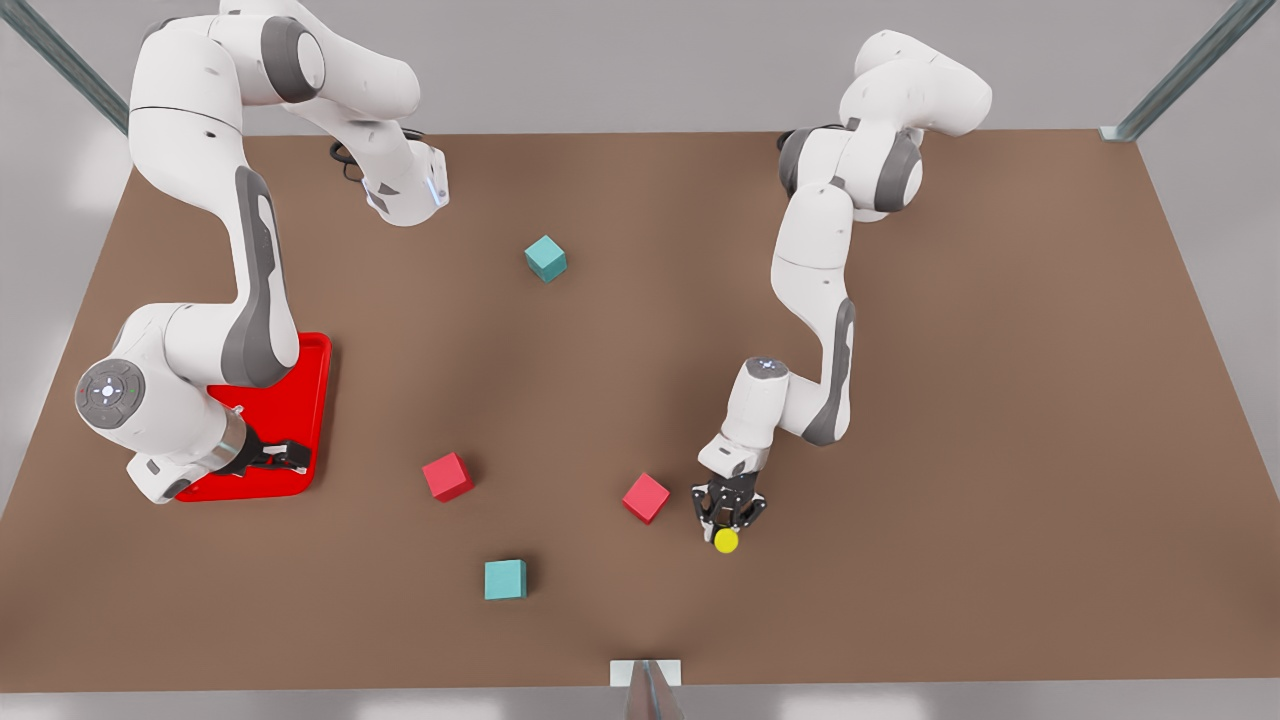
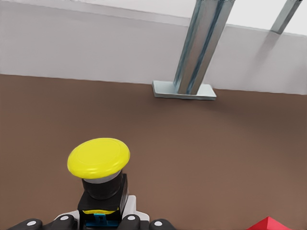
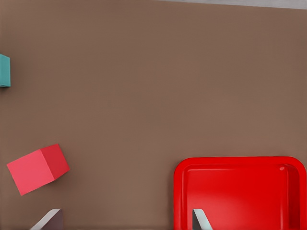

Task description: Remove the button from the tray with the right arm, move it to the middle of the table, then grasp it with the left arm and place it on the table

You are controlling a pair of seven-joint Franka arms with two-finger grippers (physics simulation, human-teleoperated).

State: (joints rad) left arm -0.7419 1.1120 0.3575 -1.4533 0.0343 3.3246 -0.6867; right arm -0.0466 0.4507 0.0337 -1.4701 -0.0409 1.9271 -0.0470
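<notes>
Left gripper (image 1: 729, 522) holds the button (image 1: 726, 540) by its black base, low over the matte brown table (image 1: 1000, 400).
Its glossy round yellow cap points outward, near a red cube (image 1: 646, 497); farther, the right gripper (image 1: 283, 455) is over the smooth red tray (image 1: 318, 400), fingers spread apart.

Red cube (image 1: 646, 497) just beside left hand (image 1: 727, 520)

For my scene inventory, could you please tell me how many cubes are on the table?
4. Teal cube far-centre; teal cube near edge; red cube right of the red tray; red cube beside the left claw. Arms may hide others.
</notes>
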